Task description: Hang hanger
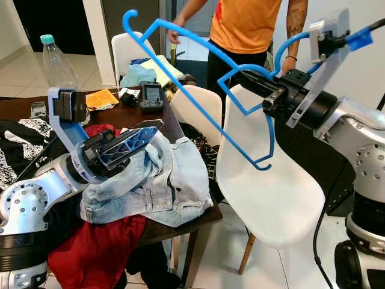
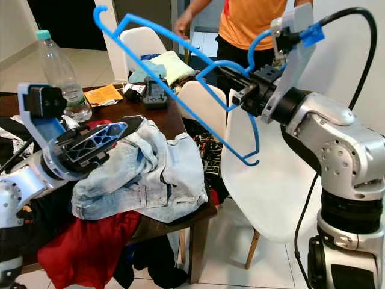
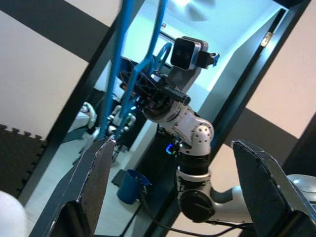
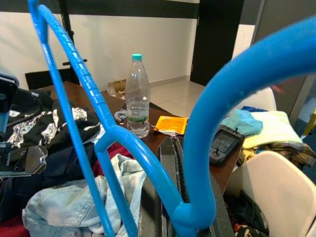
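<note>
Right now my right hand [image 1: 255, 81] is raised on the right of the scene, clamped on the blue hanger [image 1: 204, 90] at the neck, just below the hook. The hanger is clear of the desk [image 1: 171, 123] and everything on it, hanging in the air between my two arms. Its long axis runs on a slant: from my grip it climbs up and to the left to one end of the frame [image 1: 129, 21], which sits at the far upper left, and from the same grip a curved end drops down toward the white chair [image 1: 264, 192] just beside the desk.

My left hand [image 1: 129, 141] is low on the left with its fingers spread wide and nothing between them, hovering just over the pale denim garment [image 1: 162, 180] heaped on the desk's near edge. A plastic bottle [image 1: 57, 60] stands farther back on the left, and a person [image 1: 252, 27] in an orange shirt stands at the far side.

So the hanger is wholly with my right arm, and the hook curves up beside its gripper, to the right. I can't make out any rail or rod to hang it on; it may lie beyond what I see. As I judge it, the coming move turns on swinging that hook end toward a rail.
</note>
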